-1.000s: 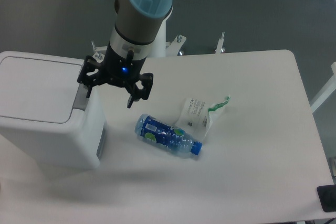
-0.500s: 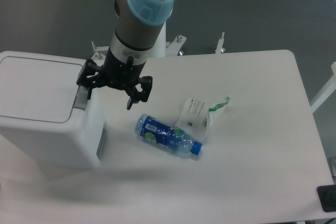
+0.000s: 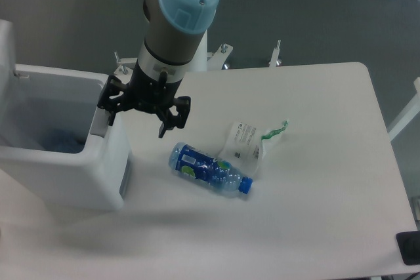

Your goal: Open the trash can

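White trash can (image 3: 65, 168) at left edge of counter (image 3: 315, 227), lid raised, interior exposed, gripper (image 3: 138, 115) spread wide, one finger on grey push tab (image 3: 100, 121), blue bottle (image 3: 210, 169) lying beside crumpled label (image 3: 248, 141).

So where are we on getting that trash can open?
Looks done: the trash can shows its lid swung up at the left edge and the inside exposed, with something bluish at the bottom. In hand: the open pincer holds nothing; one finger sits at the grey push tab. Left: probably only backing the arm away. The bottle lies untouched on the table.
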